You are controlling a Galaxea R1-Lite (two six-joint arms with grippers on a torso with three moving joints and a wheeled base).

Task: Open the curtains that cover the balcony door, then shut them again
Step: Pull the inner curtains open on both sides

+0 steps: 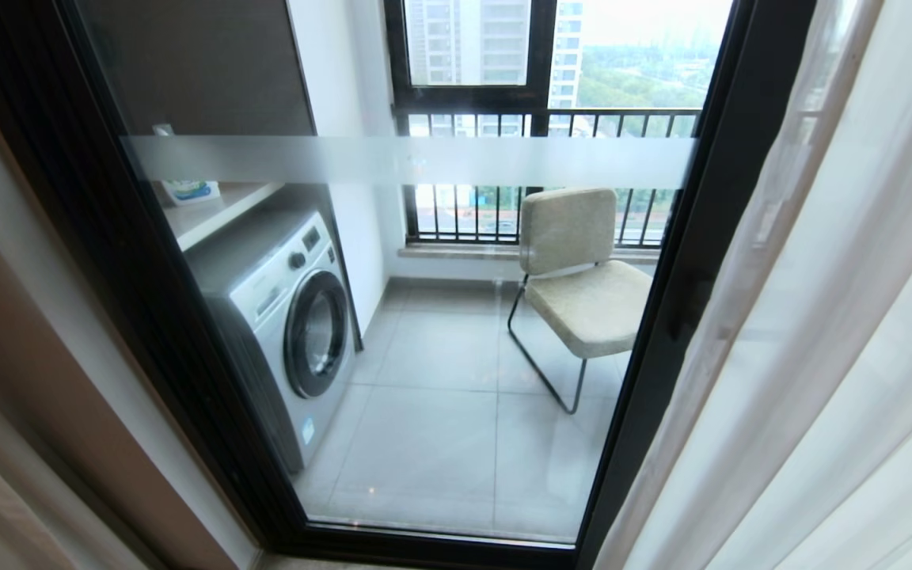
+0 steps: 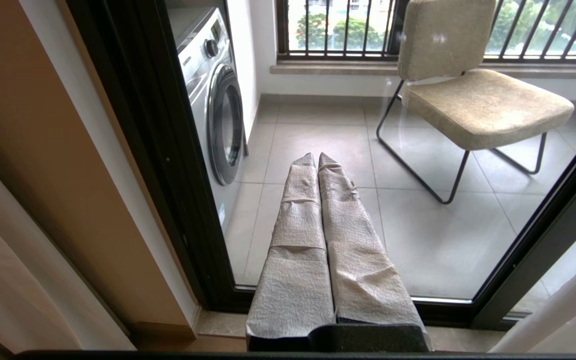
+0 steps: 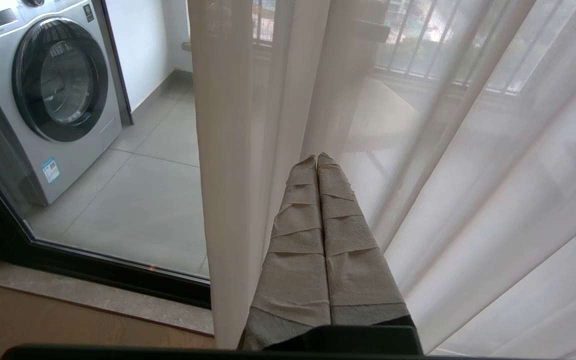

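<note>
Before the door [image 1: 424,317] both grippers, left [image 2: 316,159] and right [image 3: 316,160], are pinched empty; sheers [image 1: 820,317] hang aside, so closing likely comes next; right must grasp them.

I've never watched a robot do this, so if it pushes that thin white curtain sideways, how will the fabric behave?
The sheer curtain probably feels light and floppy: it hangs in soft folds and the railing shows through it. Likely it would bunch rather than slide as one piece, and might slip off the shut right gripper.
</note>
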